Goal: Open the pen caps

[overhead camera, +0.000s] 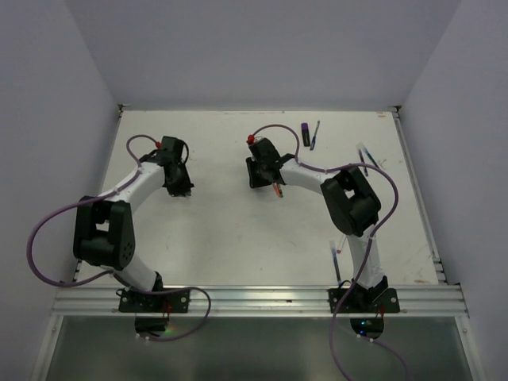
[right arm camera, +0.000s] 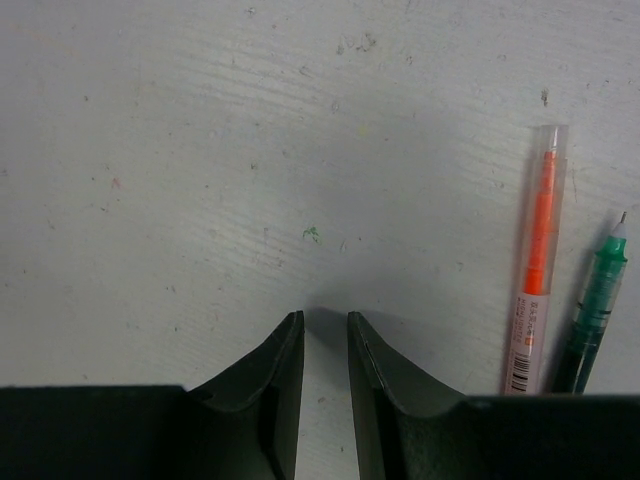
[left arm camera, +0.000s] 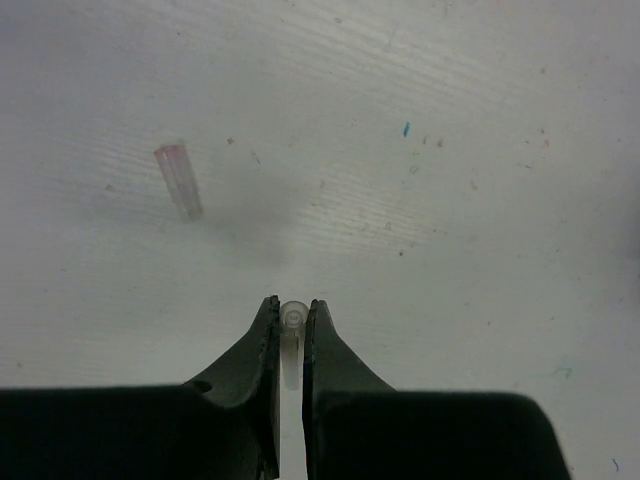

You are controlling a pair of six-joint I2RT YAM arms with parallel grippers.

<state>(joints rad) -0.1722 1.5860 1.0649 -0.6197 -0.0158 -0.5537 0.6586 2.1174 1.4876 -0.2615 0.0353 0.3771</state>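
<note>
Evidently the orange pen (right arm camera: pixel 538 270) lies just right of the right gripper (right arm camera: pixel 323 320) (slightly spread, empty), its length pointing away; the left gripper (left arm camera: pixel 293 305) pinches a clear cap (left arm camera: pixel 292 320).

A: Bench (left arm camera: pixel 450 230) up close: white, matt, a fine wood-like grain, speckled with small scuffs.
B: Left tool (left arm camera: pixel 291 308) looks like dark matt plastic, and the clear cap (left arm camera: pixel 292 322) in it is whitish translucent plastic.
A: There's the pink-tinted cap (left arm camera: pixel 178 180), translucent plastic too, a little frosted.
B: Over on the right, the orange pen (right arm camera: pixel 538 270) has a smooth see-through barrel with a paper-like label. The green pen (right arm camera: pixel 597 290) is tinted translucent plastic.
A: And the near-edge rail (overhead camera: pixel 262 300) is bare, dull-silver metal.
</note>
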